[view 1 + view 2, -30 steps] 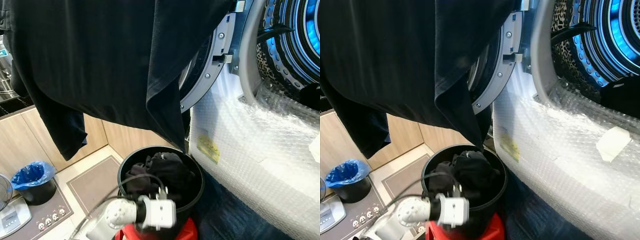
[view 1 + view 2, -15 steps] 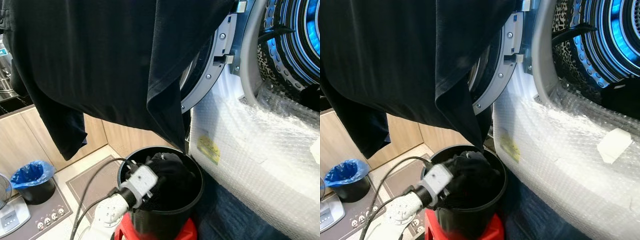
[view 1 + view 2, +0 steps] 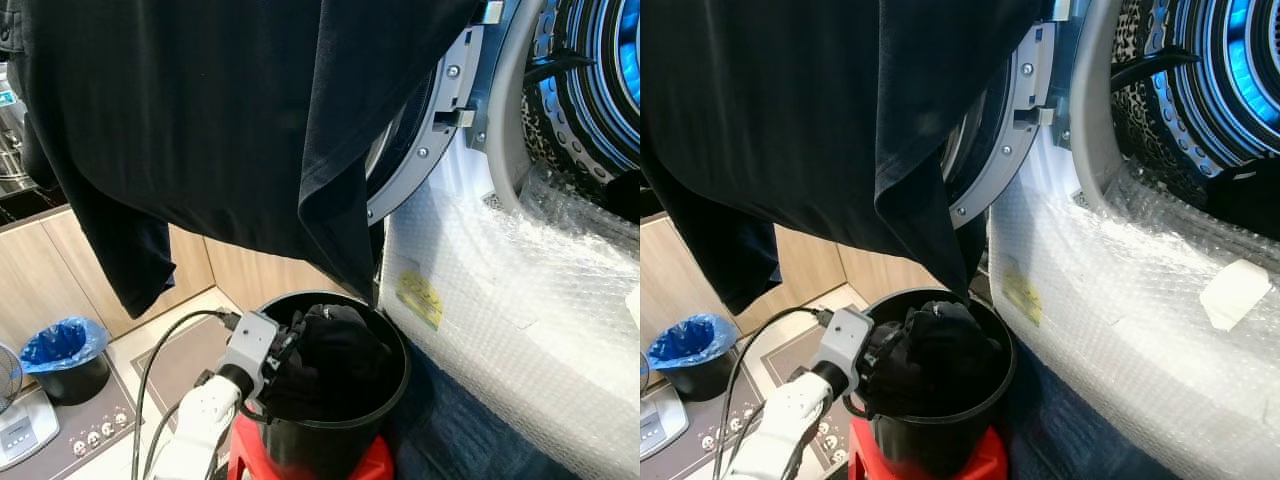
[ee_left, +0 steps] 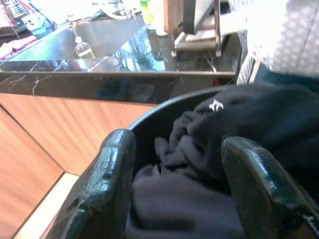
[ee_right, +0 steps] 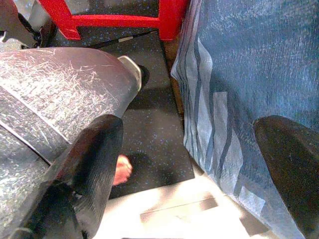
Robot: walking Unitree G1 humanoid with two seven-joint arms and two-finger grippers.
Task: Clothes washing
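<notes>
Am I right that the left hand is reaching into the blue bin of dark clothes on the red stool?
Not quite: the bin is black, as the left eye view shows. The left hand does reach into its dark clothes, on the red stool.

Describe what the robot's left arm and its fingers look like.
The left arm is silver-white and rounded, ending in a light grey boxy wrist block. A thin black cable loops off it. Its two fingers are long, glossy black and rounded.

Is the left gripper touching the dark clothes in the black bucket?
Cannot tell. In the left wrist view the left gripper frames the dark clothes in the black bucket, but neither contact nor gap shows plainly.
</notes>
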